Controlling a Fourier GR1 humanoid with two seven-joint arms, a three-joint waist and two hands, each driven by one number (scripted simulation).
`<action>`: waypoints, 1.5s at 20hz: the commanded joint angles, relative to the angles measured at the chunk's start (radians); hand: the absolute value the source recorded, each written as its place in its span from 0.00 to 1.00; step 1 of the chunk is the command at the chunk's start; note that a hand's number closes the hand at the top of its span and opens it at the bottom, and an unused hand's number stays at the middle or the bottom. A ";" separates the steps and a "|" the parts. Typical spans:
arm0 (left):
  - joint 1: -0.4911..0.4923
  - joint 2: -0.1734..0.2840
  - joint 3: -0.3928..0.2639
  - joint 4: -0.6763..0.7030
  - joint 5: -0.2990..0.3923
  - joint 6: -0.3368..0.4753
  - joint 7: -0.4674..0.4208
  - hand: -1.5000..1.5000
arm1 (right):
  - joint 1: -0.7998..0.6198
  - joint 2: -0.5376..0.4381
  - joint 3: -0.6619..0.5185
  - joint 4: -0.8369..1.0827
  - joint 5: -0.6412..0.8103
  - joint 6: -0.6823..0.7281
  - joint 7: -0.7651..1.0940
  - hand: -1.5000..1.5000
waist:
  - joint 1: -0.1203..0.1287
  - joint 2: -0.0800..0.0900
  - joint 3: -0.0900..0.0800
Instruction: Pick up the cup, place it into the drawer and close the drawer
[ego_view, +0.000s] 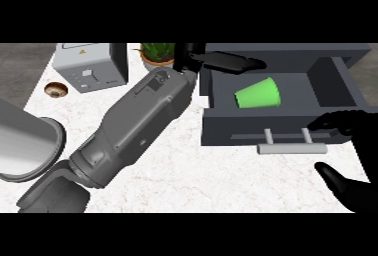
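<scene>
Your bright green plastic cup (258, 93) is already lying on its side inside the open dark grey drawer (221, 127), near the middle of the tray, touching no hand. So pick and place look done; only the closing is left.

Your left hand (221, 61) sits over the drawer's back left corner, black fingers stretched out straight toward the right, holding nothing, well clear of the cup. The grey forearm (133, 130) runs diagonally across the white marbled counter (192, 175).

Your right hand (347, 150) shows at the right edge, just beside the drawer front. Fingers curve over near the pale grey bar handle (291, 148), thumb apart below; nothing is gripped as far as I can see, hand reads open. Can't tell if fingertips touch the drawer front.

Next, I'd judge, you push the front in with the right hand and pull the left hand out first so it doesn't get caught.

Also there: grey toaster (90, 67), potted plant (157, 54), metal pot (26, 145).
</scene>
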 joint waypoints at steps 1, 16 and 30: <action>0.094 0.074 0.039 -0.105 0.020 -0.038 -0.001 0.00 | 0.050 -0.058 0.015 -0.014 0.069 0.078 -0.034 1.00 | 0.028 -0.006 -0.001; 0.600 0.406 0.115 -0.699 0.048 -0.028 0.177 0.00 | 0.053 -0.106 0.086 0.053 0.342 0.107 -0.056 1.00 | 0.032 -0.002 0.000; 0.958 0.552 0.217 -0.898 0.083 -0.216 0.116 0.00 | -0.026 -0.158 0.348 0.391 0.986 -0.061 -0.346 1.00 | 0.041 0.003 0.000</action>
